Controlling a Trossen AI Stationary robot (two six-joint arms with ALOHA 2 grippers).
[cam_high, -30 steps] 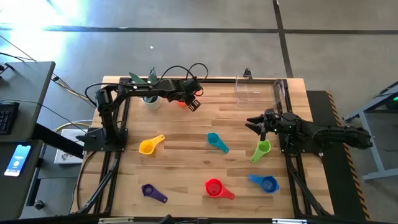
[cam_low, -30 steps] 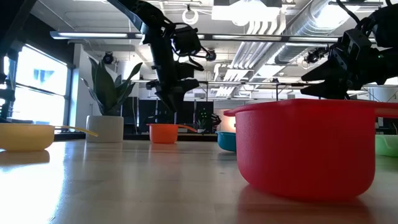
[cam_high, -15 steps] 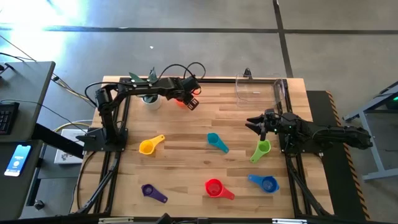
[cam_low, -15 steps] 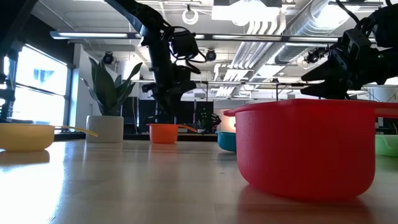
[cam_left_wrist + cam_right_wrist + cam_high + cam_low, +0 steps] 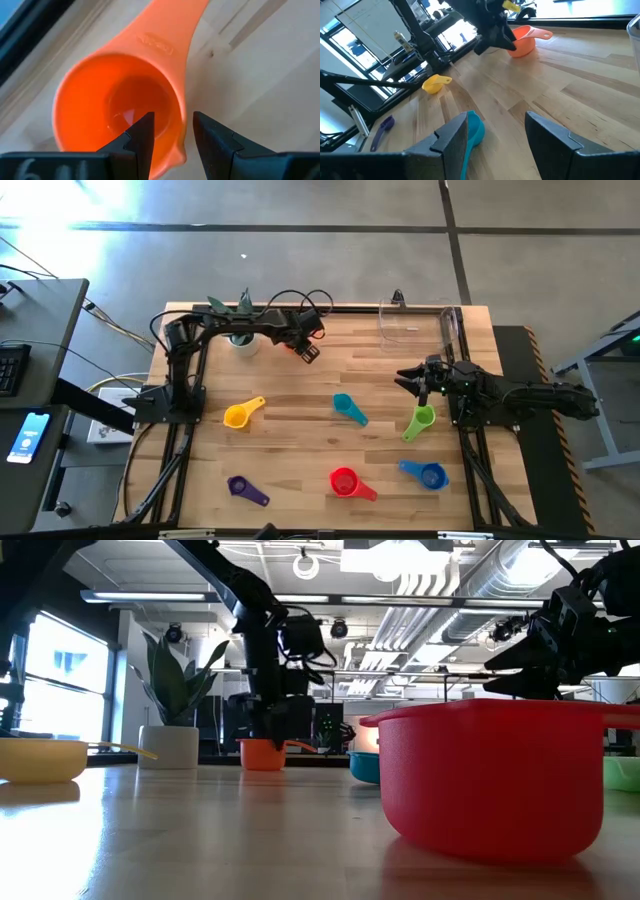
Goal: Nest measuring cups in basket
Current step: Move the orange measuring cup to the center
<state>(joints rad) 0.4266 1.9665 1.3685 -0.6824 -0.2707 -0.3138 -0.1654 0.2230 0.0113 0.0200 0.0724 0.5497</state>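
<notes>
Two spread fingers of the left gripper [image 5: 170, 135] straddle the orange cup's [image 5: 117, 107] rim at the table's [image 5: 330, 450] eleven o'clock, while the right gripper [image 5: 408, 380], fingers parted, waits at three o'clock.

Since a second ago: lowered onto the small orange plastic scoop cup [image 5: 120, 115] at the far edge of the wooden table, near the white-potted plant. Left gripper [image 5: 172, 137], earlier hanging above and a little to the side of that cup, now down at it, fingers parted and straddling its rim, one inside the bowl, one outside by the handle root. Left arm's elbow swung back toward the table's far left corner.
</notes>
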